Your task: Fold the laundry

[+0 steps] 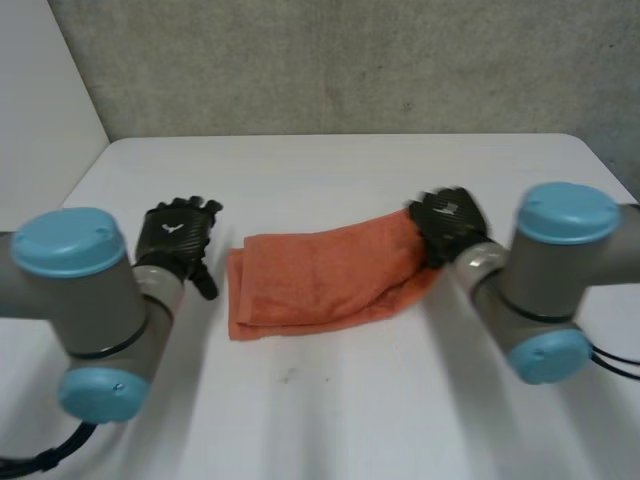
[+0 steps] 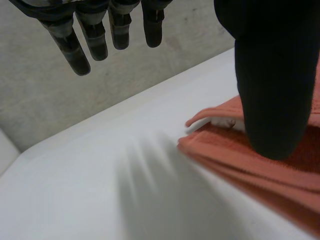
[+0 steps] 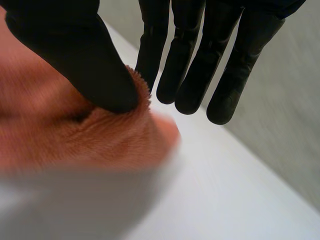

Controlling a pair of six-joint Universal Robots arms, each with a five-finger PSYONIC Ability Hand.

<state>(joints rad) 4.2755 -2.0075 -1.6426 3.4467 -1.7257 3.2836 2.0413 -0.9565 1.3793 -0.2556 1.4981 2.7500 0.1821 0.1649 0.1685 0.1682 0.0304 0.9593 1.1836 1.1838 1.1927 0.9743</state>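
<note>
An orange towel [image 1: 320, 275] lies folded in layers in the middle of the white table [image 1: 330, 400]. Its right end is lifted off the surface. My right hand [image 1: 448, 225] holds that end: in the right wrist view the thumb [image 3: 75, 50] pinches the towel's edge [image 3: 75, 140] against a finger, while the other fingers hang straight. My left hand [image 1: 178, 235] hovers just left of the towel's left edge, open with fingers straight. In the left wrist view its thumb [image 2: 272, 75] hangs over the towel's stacked layers [image 2: 260, 170], touching nothing.
A grey concrete wall [image 1: 330, 60] stands behind the table's far edge. Bare white tabletop lies in front of the towel and to both sides. My two arms [image 1: 90, 290] come in from the left and right sides.
</note>
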